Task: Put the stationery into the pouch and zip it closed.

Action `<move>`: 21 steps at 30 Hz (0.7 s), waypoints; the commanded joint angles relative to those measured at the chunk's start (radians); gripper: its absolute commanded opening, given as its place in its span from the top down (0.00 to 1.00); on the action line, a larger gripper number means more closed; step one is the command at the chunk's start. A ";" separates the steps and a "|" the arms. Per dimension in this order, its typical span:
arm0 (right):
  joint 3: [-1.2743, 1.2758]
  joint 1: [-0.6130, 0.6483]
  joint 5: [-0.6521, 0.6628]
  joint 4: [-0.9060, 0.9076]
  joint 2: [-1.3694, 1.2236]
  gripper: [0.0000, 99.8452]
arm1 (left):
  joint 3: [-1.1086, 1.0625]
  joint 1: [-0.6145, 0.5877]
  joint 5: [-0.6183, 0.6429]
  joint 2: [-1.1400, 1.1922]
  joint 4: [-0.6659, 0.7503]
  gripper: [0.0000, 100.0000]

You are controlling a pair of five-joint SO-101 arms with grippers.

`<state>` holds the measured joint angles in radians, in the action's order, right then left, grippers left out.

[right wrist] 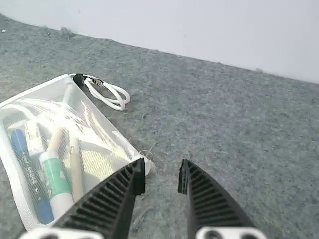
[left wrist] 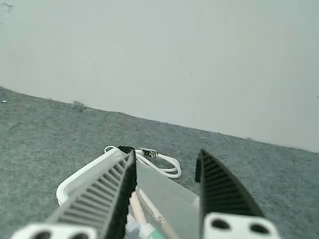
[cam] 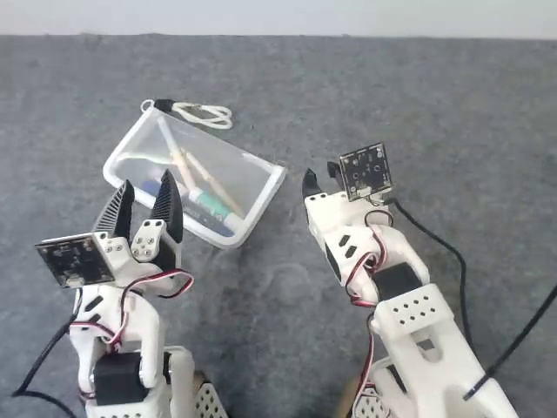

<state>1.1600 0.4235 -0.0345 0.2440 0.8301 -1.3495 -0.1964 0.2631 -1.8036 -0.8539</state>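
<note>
One grey, felt-covered counter (cam: pixel 435 104) first, stretching back to a pale wall (cam: pixel 278 13). Found two white arms planted side by side at its near edge, both pointing toward that wall.

Placed the left gripper (cam: pixel 148 180) at the near end of the pouch (cam: pixel 252 181), black ribbed fingers partly open with nothing between them. Confirmed the same from the left wrist view, looking past that gripper (left wrist: pixel 167 154) onto the pouch (left wrist: pixel 169 199) just beyond the fingertips.

Placed the right gripper (cam: pixel 320 176) just beside the pouch's right-hand corner, apart from it in the high view. Saw the right gripper (right wrist: pixel 161 163) in its own wrist view with fingers parted by a narrow gap, holding nothing. Noted one fingertip (right wrist: pixel 133 181) close to the pouch's corner, but could not tell whether it was touching.

Found the pouch (right wrist: pixel 114 149) lying flat on the counter at a slant, ahead of the left gripper and to the left of the right one. Took it for clear mesh with a white border.

Made out the stationery inside: a blue pen (right wrist: pixel 25 164), a green-and-white marker (right wrist: pixel 55 181) and pale pencil-like sticks (right wrist: pixel 76 167), all lying lengthwise. Could not tell whether the zip was fully closed.

Spotted a white cord loop (cam: pixel 204 113) trailing from the pouch's far corner onto the counter. Traced it to a small dark zip pull (right wrist: pixel 78 78) at that same corner.
</note>
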 commanded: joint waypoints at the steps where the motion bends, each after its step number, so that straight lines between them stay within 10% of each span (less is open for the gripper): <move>1: -0.006 0.004 -0.002 -0.022 0.031 0.90 | 0.058 0.000 0.011 -0.020 0.026 0.82; 21: 0.005 -0.002 -0.002 -0.031 0.042 0.99 | 0.082 0.115 -0.017 -0.020 0.023 0.99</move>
<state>1.1815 0.4235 -0.0345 0.2348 0.8301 -1.3265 -0.0875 0.2616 -1.8036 -0.8539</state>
